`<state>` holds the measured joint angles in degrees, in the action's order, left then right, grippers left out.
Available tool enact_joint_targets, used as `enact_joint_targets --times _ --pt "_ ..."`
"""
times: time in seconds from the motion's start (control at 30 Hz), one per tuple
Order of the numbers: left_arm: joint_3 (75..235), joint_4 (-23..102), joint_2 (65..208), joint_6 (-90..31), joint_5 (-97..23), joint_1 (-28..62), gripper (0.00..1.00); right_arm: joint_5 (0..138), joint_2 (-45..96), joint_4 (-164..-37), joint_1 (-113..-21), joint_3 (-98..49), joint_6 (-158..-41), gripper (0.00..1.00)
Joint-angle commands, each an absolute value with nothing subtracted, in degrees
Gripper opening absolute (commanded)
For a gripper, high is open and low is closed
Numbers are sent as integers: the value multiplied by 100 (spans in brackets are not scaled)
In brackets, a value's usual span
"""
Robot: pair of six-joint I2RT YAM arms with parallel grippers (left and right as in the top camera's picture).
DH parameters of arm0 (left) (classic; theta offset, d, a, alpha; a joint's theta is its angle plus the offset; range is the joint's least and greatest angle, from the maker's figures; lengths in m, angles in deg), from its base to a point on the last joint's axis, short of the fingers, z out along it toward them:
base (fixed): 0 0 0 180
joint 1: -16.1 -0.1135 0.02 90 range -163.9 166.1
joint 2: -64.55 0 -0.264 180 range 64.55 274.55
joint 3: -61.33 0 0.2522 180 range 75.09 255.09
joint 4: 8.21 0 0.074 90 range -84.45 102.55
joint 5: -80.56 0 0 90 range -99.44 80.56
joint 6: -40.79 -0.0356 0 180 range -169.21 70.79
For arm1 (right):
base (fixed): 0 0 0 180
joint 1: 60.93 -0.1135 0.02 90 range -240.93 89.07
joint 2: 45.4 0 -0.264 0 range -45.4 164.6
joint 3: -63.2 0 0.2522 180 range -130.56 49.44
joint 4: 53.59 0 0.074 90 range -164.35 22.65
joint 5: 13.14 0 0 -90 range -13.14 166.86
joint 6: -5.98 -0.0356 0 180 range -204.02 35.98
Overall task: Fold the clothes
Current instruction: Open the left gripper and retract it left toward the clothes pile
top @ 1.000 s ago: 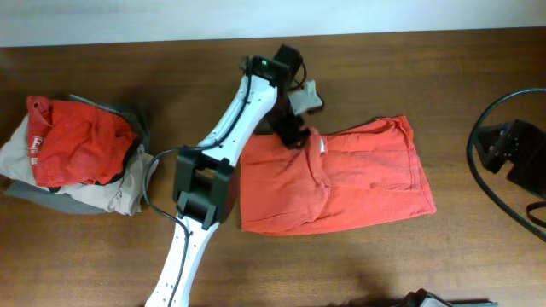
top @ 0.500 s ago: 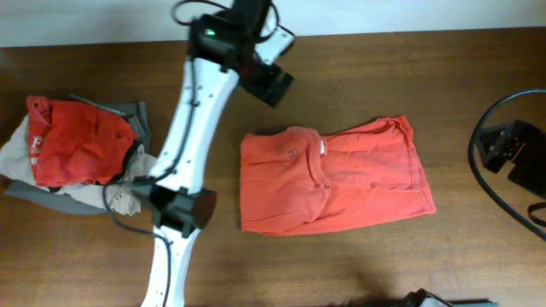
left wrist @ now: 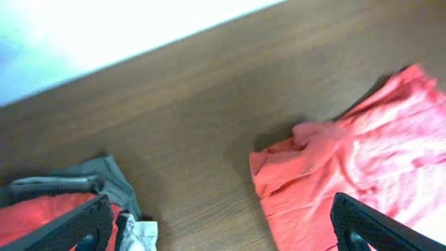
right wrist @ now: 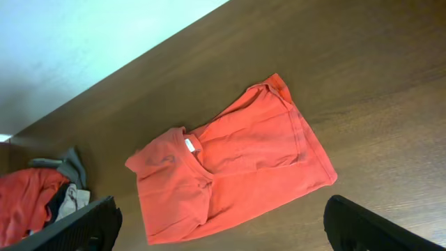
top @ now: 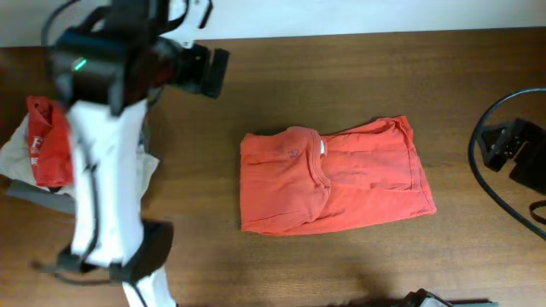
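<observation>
Left wrist view: the left gripper (left wrist: 221,202) is seen wide open and empty, likewise the right gripper (right wrist: 221,206). The T-shirt (top: 333,175) lies folded on the table (top: 256,273), apart from both. Its bunched fold could be pulled undone if snagged.

Entry: left arm (top: 98,188), relocated.
I log my left gripper (top: 212,72) gone from the T-shirt (top: 333,175) collar, now well apart at far left; the arm crosses the clothes pile (top: 38,141), and the shirt lies fully uncovered.
</observation>
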<state>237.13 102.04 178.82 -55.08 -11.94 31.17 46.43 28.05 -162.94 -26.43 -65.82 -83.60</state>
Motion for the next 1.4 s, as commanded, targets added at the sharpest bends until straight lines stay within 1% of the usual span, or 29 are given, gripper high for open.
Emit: enact_joint_targets --times 0.0,0.17,0.37,0.57,0.63,0.77,0.83,0.97,1.1,1.23,1.37 --pt "23807 10224 17419 -5071 -1150 3132 99 4695 2781 -16277 -2654 -6584 -8270 98" --pt "23798 10224 16923 -4828 -554 3132 99 4693 2751 -16279 -2654 -6584 -8231 98" --pt "23272 10224 16031 -4688 -427 3132 99 4693 2580 -16360 -2654 -6584 -8228 98" --pt "21659 10224 15061 -3829 780 3132 99 4636 2161 -16384 -2654 -6584 -8233 97" --pt "20996 10224 14792 -3504 1090 3130 99 4511 1988 -16382 -2654 -6584 -8233 100" --pt "19650 10018 14477 -3290 1151 3130 99 4295 1802 -16458 -2654 -6584 -8233 99" --pt "18651 9570 14370 -3294 911 3130 99 4278 1739 -16467 -2700 -6584 -8235 99" --pt "17292 8532 14350 -3515 268 3130 99 4284 1704 -16467 -3048 -6584 -8233 99" --pt "15995 7164 14361 -4229 -1015 3130 99 4441 1717 -16467 -3367 -6584 -8233 99" --pt "15066 6167 14372 -4798 -2027 3130 99 4632 1728 -16465 -3522 -6584 -8235 99" --pt "14535 5745 14442 -4885 -2553 2979 99 4629 1767 -16465 -3522 -6584 -8235 99"
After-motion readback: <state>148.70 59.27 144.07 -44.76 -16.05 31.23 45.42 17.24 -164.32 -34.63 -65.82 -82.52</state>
